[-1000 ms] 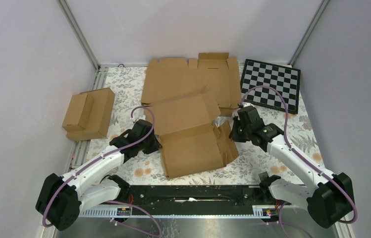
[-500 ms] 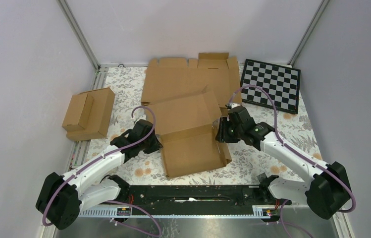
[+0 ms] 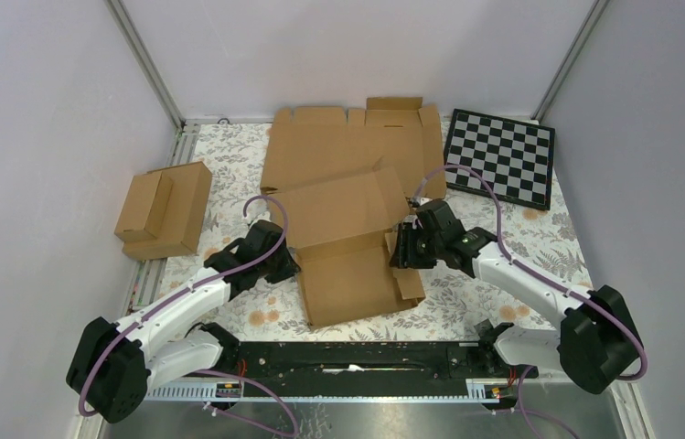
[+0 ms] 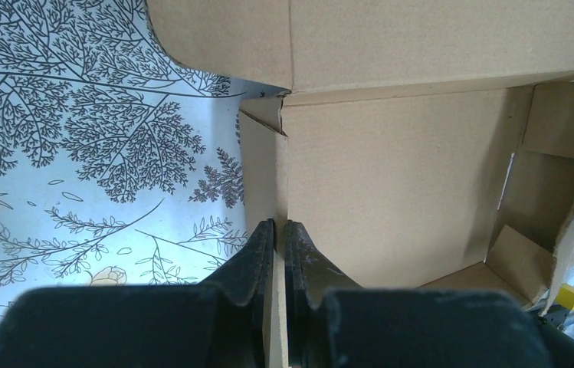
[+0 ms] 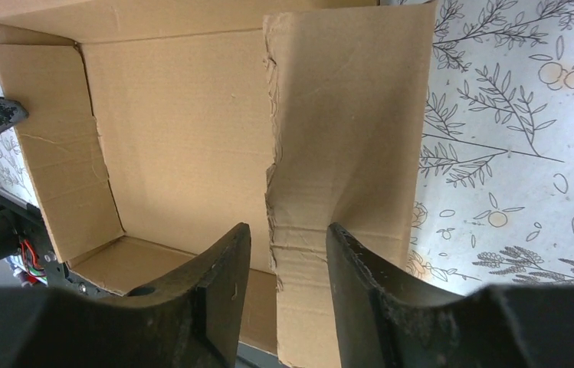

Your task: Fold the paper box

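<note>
Brown corrugated box sits mid-table on the floral cloth, just beyond the arms' base rail, half formed. Its tray lies nearest, floor flat, with low walls standing along the near and left sides. The left gripper is pressed together on the left wall, one finger inside the tray and one outside. The right wall stands roughly upright; its inner fold is creased and its edge ragged. The right gripper straddles that wall with jaws spread, a gap showing on each side of the card. The lid is open behind the tray, hinged at the tray's far edge and sloping away.

The lid's far edge overlaps the near part of a flat blank. Left of the left arm, well apart, rest two joined small boxes. A chessboard lies at far right, beside the blank.
</note>
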